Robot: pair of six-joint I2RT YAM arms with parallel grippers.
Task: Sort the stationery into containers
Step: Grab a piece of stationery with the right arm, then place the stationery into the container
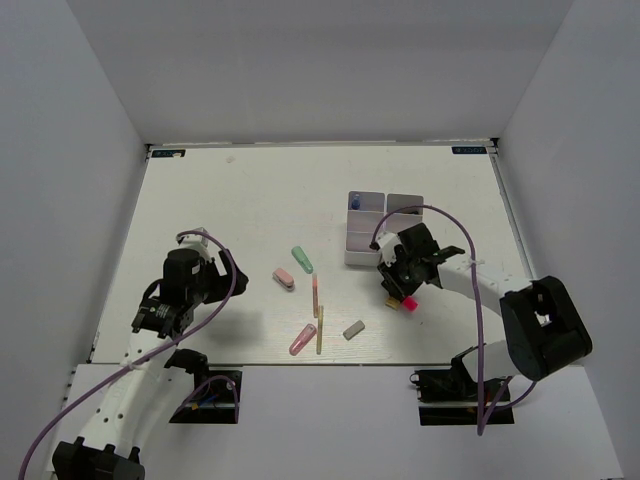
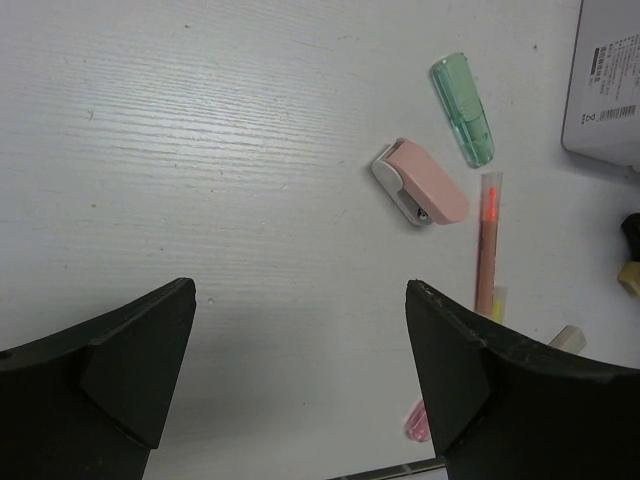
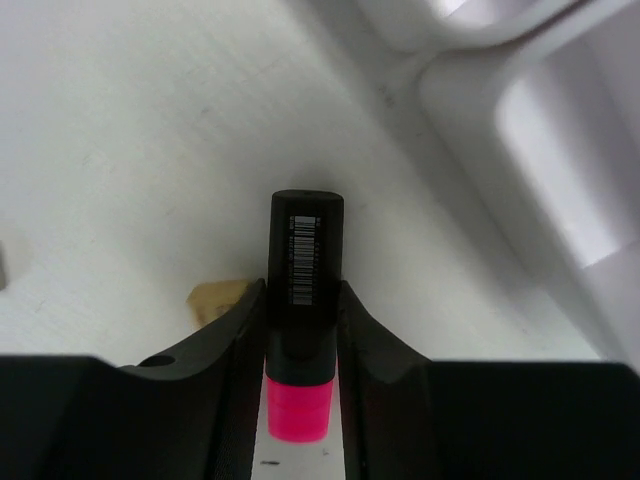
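Observation:
My right gripper is shut on a black-pink marker, just in front of the white bins. In the right wrist view the marker sits upright between the fingers, black end toward the bins, pink cap nearest the camera. A tan eraser lies beside it. My left gripper is open and empty over bare table. Right of it lie a green marker, a pink item and a pink stick.
On the table between the arms lie a yellow stick, a pink marker and a grey eraser. A blue-capped tube stands in the far left bin. White walls enclose the table.

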